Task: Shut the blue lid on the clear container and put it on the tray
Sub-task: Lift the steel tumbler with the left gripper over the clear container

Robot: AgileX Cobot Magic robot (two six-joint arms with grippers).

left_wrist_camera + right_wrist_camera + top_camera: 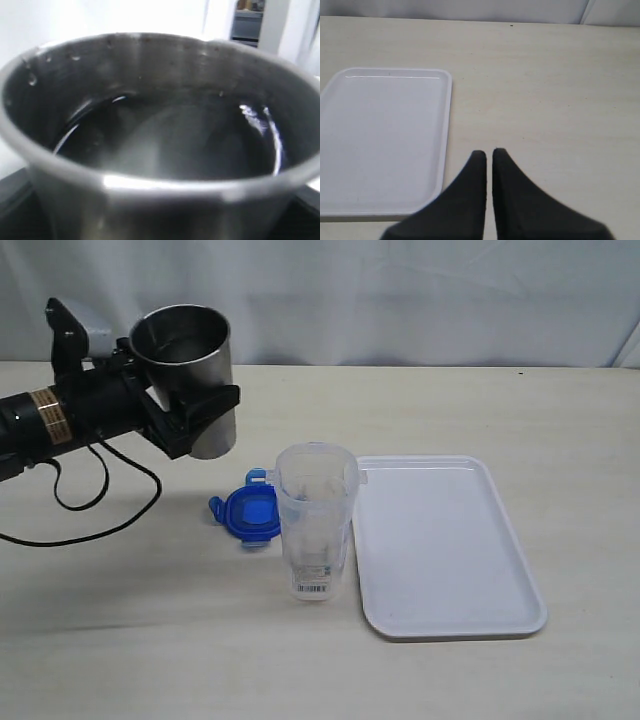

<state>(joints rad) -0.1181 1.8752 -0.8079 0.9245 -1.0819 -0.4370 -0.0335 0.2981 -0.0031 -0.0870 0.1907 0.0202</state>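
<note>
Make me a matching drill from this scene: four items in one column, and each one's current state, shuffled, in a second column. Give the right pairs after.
Column one:
1. steel tumbler
2. blue lid
3. clear container
4. tray

Column two:
A. lies flat, white, with nothing on it
B. stands upright, mouth uncovered
C. held up in the left gripper
D. lies flat, partly hidden behind another item

Pairs: 1-C, 2-D, 3-B, 4-A
</note>
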